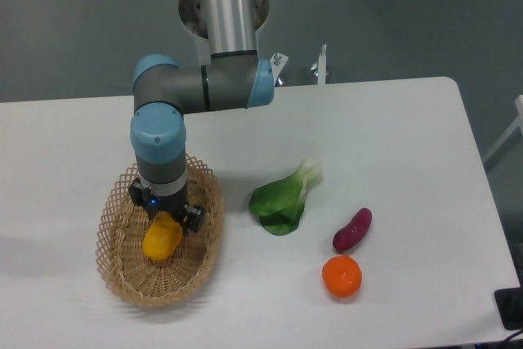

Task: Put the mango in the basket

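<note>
The white tabletop (392,136) carries everything I can see. My arm (204,87) comes down from twelve o'clock as a grey column, bends at a blue-capped elbow toward nine o'clock, then turns straight down through a blue-and-grey wrist over the lower-left part of the tabletop.

Below that wrist sits the oval wicker basket (122,271), light tan with an open lattice rim, at about eight o'clock on the tabletop. Inside it lies the mango (162,238), yellow-orange and oblong, in the upper middle of the basket's bowl, with nothing else in there.

At the centre of the tabletop lies a bok choy (282,199), dark green leaves toward seven o'clock and its pale stalk toward one o'clock. At about four o'clock from it sits a round orange (341,275), and just above that, near but apart, a small purple sweet potato (352,229), tilted.

My hand (166,217) points straight down into the basket, its dark fingers either side of the mango's top. They are close against the fruit, but I cannot tell whether they pinch it or have let go.

I can read no writing or labels.
</note>
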Tool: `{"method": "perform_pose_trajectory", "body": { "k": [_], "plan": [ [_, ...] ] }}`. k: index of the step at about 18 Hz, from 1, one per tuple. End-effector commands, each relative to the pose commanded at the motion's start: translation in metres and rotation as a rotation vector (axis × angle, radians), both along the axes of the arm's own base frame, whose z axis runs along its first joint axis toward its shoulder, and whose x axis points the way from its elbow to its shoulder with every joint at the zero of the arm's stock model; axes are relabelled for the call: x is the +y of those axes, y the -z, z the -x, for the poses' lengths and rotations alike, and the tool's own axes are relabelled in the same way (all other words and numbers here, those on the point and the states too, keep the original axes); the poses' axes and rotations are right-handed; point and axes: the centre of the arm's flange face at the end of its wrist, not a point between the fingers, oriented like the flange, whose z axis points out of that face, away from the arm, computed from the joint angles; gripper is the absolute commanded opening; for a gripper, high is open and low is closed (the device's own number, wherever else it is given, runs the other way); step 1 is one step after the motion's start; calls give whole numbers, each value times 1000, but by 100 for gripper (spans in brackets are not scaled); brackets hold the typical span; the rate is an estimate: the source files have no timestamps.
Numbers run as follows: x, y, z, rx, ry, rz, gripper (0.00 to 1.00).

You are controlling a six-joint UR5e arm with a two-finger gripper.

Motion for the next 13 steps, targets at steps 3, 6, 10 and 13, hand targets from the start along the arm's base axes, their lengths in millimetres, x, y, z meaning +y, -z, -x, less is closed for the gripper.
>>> {"method": "perform_pose_trajectory", "body": {
  "k": [3,6,10,13],
  "plan": [
    [-2,-46,24,45,-34,-65,100],
    [-21,-87,79,86,-94,-120,100],
    [-51,-130,147,137,-42,-106,100],
    [-77,-178,199,167,-18,-104,100]
  ]
}}
